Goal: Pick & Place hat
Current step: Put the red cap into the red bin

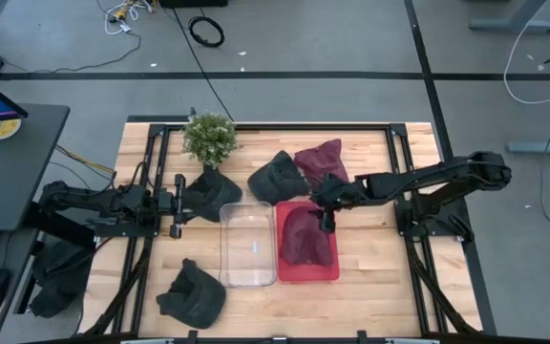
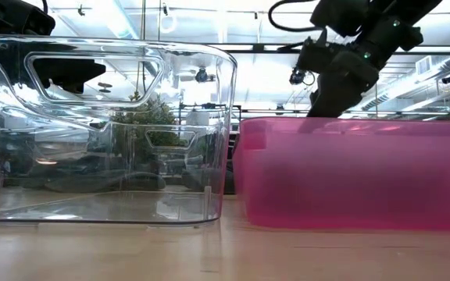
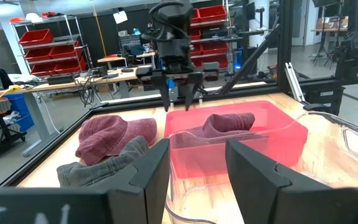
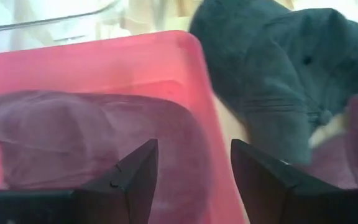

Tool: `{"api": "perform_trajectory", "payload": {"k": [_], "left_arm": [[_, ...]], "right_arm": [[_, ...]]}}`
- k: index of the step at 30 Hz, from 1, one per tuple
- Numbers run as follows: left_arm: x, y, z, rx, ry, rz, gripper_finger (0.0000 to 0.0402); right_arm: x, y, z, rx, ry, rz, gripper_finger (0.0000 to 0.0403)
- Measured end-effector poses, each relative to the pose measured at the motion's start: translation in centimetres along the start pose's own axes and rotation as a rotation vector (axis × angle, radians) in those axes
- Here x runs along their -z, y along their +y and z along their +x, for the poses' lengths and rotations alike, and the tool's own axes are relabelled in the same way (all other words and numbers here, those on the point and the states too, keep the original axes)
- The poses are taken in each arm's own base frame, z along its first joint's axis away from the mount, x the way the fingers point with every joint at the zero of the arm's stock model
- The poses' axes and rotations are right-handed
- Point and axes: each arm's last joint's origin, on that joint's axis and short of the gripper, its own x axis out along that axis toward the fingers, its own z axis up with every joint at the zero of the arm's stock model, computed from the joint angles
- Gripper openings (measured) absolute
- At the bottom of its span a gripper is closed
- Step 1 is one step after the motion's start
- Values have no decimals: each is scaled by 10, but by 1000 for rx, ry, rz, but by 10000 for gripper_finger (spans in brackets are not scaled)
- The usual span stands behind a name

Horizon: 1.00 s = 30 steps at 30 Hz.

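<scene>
the right gripper (image 1: pixel 326 222) hangs with fingers apart and empty over the red bin (image 1: pixel 306 274), where a maroon hat (image 1: pixel 306 239) lies. the left gripper (image 1: pixel 174 205) waits beside a dark hat (image 1: pixel 213 192), fingers apart too.

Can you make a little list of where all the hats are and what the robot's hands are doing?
Red bin: one maroon hat inside
Clear bin: no hat inside
Behind red bin: a dark hat and a second maroon hat
Front left: dark hat
By plant: dark hat
Right tool: open, empty, over red bin
Left tool: open, empty, by the plant's hat
</scene>
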Motion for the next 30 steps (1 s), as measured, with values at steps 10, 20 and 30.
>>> {"api": "perform_trajectory", "payload": {"k": [10,20,30], "left_arm": [[0,0,0,0,0,0,161],[0,0,0,0,0,0,161],[0,0,0,0,0,0,161]], "right_arm": [[-2,-32,2,79,7,-52,198],[2,-84,0,128,24,-69,198],[17,-128,-7,138,79,-86,198]]}}
